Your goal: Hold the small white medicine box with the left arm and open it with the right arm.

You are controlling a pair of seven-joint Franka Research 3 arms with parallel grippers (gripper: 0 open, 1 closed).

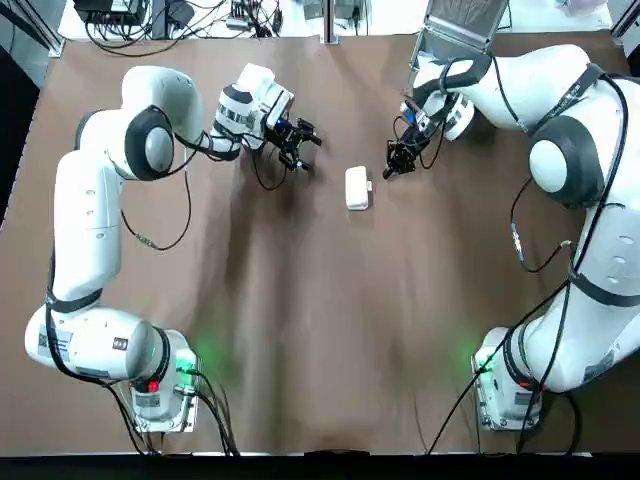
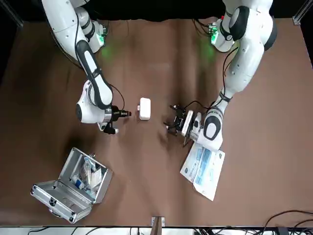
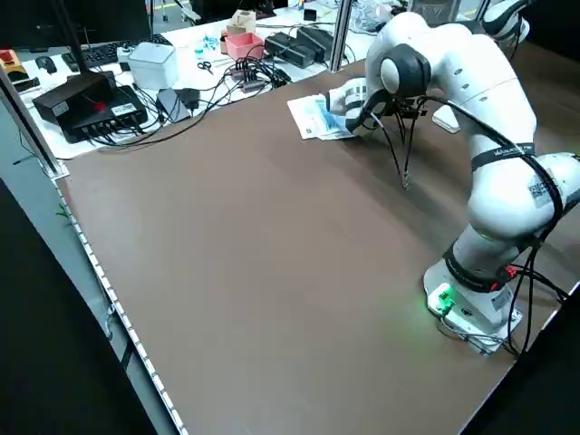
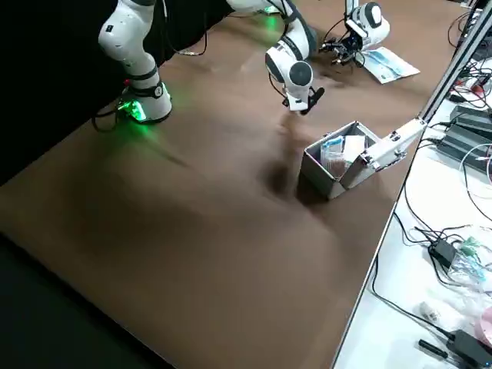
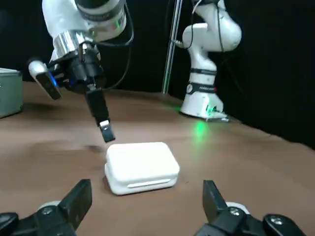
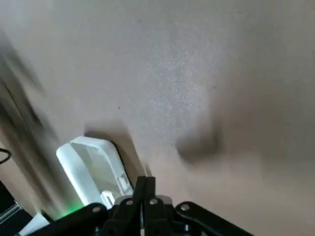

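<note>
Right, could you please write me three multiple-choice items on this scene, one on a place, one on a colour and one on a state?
1. Where is the small white plastic medicine box? A. beside the left arm's base B. on the brown table between the left hand and the right hand C. clamped in the left hand
2. What colour are the lights at the arm bases? A. red B. blue C. green
3. How are the left hand's fingers? A. open, clear of the box B. shut on the box C. shut on nothing
Answers: 1 B, the top view shows it lying between them; 2 C, both glow green; 3 A, the left wrist view shows them spread with the box untouched ahead.
</note>
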